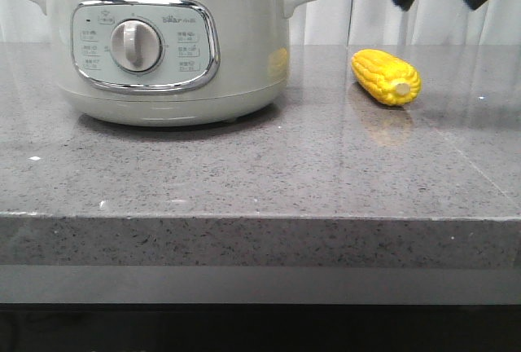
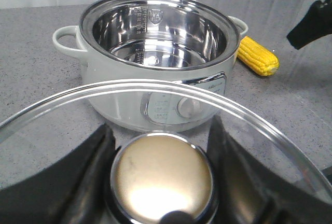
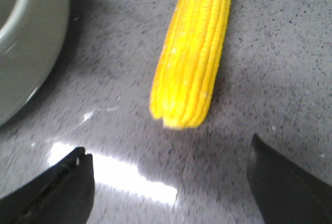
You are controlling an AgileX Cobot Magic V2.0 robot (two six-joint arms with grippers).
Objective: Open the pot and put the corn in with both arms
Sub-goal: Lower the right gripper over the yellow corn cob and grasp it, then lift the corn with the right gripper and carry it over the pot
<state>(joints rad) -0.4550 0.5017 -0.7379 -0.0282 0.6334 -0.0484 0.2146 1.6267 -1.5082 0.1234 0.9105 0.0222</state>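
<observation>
Your round pale grey-green pot [image 1: 167, 46] sits uncovered on the speckled grey stone desk [image 1: 260, 173], with the short yellow corn cob [image 1: 386, 77] lying beside it. Your left end effector [image 2: 161, 182] grasps the glass lid's metal knob [image 2: 162, 177]; your right end effector [image 3: 171, 182] hovers released above the corn.

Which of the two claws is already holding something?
The left gripper: it grips the glass lid by its knob. The right gripper hangs open above the corn.
</observation>
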